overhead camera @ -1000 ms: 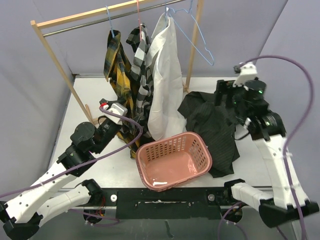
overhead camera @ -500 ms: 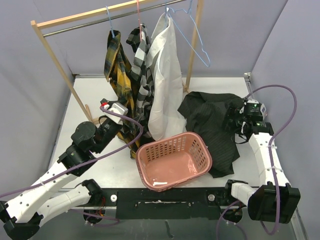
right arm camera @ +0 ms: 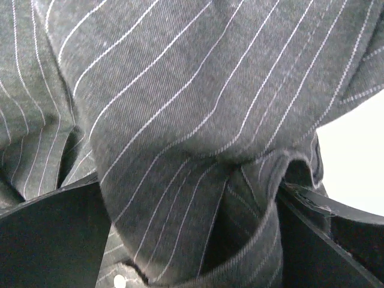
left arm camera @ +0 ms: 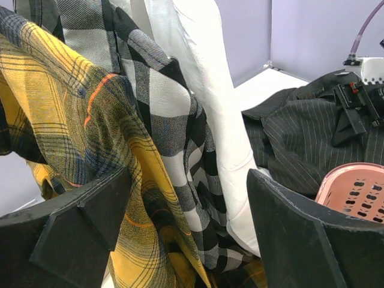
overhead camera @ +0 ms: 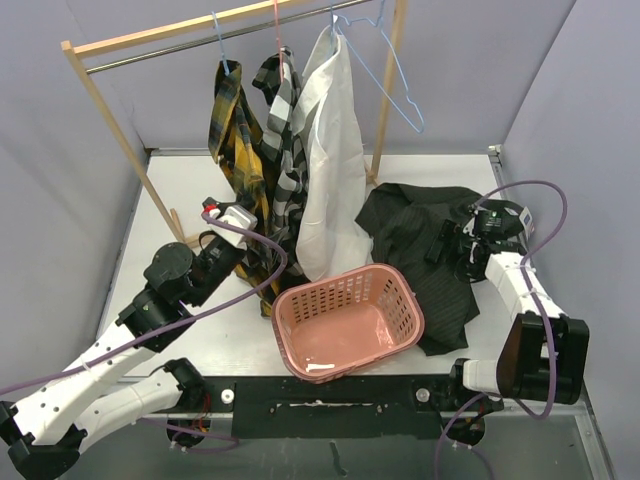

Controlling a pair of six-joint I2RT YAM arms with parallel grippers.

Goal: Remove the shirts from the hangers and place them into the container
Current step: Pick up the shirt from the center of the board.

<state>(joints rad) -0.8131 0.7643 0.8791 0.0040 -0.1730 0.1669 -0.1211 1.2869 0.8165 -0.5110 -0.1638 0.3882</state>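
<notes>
Overhead, the black shirt (overhead camera: 415, 245) lies crumpled on the table (overhead camera: 190, 190) against the pink basket (overhead camera: 340, 283). The plaid shirt (overhead camera: 235, 130), checked shirt (overhead camera: 285, 150) and white shirt (overhead camera: 335, 170) hang on the rack (overhead camera: 100, 90). At the left wrist, the left fingers (left arm camera: 78, 222) stand wide apart, with plaid cloth between them. At the right wrist, the right fingers (right arm camera: 48, 240) are spread open, straddling a black fold.
</notes>
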